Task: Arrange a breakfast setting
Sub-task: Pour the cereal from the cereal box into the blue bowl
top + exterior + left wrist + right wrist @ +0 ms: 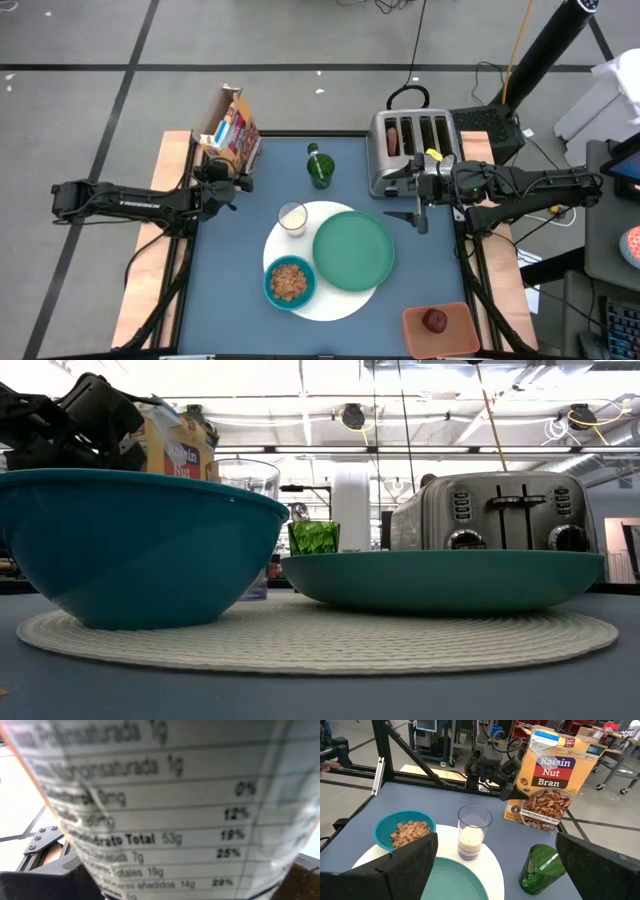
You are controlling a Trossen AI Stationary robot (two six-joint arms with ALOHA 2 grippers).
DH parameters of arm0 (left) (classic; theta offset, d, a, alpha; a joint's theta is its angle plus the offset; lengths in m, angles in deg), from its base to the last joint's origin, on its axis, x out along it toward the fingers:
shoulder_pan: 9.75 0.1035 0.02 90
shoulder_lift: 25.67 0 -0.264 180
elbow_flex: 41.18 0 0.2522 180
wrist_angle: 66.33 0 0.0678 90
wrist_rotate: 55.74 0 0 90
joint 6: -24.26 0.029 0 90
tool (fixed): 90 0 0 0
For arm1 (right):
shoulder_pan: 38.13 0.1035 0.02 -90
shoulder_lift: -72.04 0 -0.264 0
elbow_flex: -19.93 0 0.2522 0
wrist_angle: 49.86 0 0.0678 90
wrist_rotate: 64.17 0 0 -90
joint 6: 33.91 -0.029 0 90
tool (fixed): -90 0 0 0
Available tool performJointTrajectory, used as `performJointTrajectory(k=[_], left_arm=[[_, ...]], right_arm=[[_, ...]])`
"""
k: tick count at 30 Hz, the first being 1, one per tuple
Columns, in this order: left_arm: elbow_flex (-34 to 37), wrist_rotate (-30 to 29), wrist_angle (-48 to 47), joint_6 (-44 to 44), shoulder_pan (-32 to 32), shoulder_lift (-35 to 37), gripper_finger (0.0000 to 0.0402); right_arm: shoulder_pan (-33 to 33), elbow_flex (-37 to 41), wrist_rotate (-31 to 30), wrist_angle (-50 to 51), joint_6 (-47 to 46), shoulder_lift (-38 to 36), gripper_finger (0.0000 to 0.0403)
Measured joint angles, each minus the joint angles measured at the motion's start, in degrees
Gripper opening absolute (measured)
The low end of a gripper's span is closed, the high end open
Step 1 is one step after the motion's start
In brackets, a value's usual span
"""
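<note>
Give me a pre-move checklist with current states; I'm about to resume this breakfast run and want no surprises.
1. Left gripper beside the upright orange cardboard cereal box; whether its fingers have let go: cannot tell.
2. Right gripper open, holding nothing, next to the silver four-slot toaster: ok.
3. Small teal bowl has cereal and sits on the round white placemat: ok.
4. Clear glass with milk upright on the placemat: ok.
5. Large green plate filled: not ok.
6. Red fruit on the plate: not ok.

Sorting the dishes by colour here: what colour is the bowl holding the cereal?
Teal, the bowl shows best in the high view, on the white placemat.
</note>
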Motion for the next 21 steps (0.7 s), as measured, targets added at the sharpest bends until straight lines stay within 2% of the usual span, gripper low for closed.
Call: performJointTrajectory(k=[21], left_arm=[[0.0,0.15,0.24,0.63,-0.76,0.0,0.0392]], right_arm=[[0.0,0.0,0.01,-0.01,-0.01,0.0,0.0398]])
